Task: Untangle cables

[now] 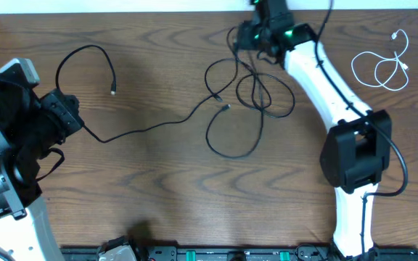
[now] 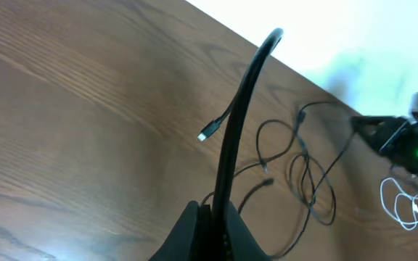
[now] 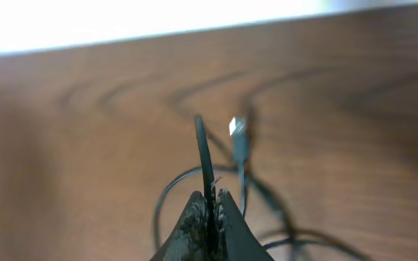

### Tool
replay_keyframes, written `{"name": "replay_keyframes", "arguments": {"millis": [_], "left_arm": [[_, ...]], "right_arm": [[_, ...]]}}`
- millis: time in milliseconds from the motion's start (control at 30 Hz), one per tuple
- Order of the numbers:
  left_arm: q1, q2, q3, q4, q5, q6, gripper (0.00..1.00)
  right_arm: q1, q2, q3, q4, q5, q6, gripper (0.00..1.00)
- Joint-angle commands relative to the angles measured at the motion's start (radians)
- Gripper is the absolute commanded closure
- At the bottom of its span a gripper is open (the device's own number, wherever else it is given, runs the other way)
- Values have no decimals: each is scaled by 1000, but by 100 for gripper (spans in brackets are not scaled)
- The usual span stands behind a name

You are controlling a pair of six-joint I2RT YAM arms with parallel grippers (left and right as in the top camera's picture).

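A long black cable [image 1: 144, 127] runs from my left gripper [image 1: 78, 123] toward the tangle of black cables [image 1: 252, 94] at the table's middle back. Its other part loops up and ends in a plug [image 1: 113, 90]. In the left wrist view my left gripper [image 2: 212, 216] is shut on this black cable [image 2: 238, 109], which rises in front of the camera. My right gripper [image 1: 239, 38] sits at the tangle's far edge. In the right wrist view my right gripper [image 3: 210, 199] is shut on a thin black cable [image 3: 203, 152], with a plug [image 3: 238, 130] just behind it. A short white cable [image 1: 383, 67] lies apart at the far right.
The white right arm [image 1: 325, 87] slants across the right side of the table, its base [image 1: 354, 156] near the front. The left arm's black body [image 1: 6, 138] fills the left edge. A light wall borders the table's far edge [image 3: 194, 40].
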Motion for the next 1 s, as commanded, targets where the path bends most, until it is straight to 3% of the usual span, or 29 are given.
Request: {"name": "replay_keyframes", "arguments": {"millis": [0, 333, 400, 500, 533, 767, 967], "left_arm": [[5, -2, 10, -11, -5, 50, 93], [5, -2, 10, 31, 5, 93, 93], [5, -4, 10, 97, 46, 93, 93], [5, -5, 11, 277, 184, 82, 93], [5, -4, 11, 437, 286, 23, 93], [-51, -4, 11, 918, 409, -258, 93], [-165, -4, 11, 1097, 407, -371, 93]], "right_arm": [[-73, 50, 9, 18, 69, 84, 99], [-211, 164, 9, -87, 33, 97, 99], [-235, 164, 9, -108, -13, 79, 88], [-257, 164, 10, -129, -148, -30, 56], [-260, 164, 10, -155, -223, -88, 45], [-233, 159, 11, -238, -384, -223, 40], [-192, 110, 11, -302, -433, -272, 39]]}}
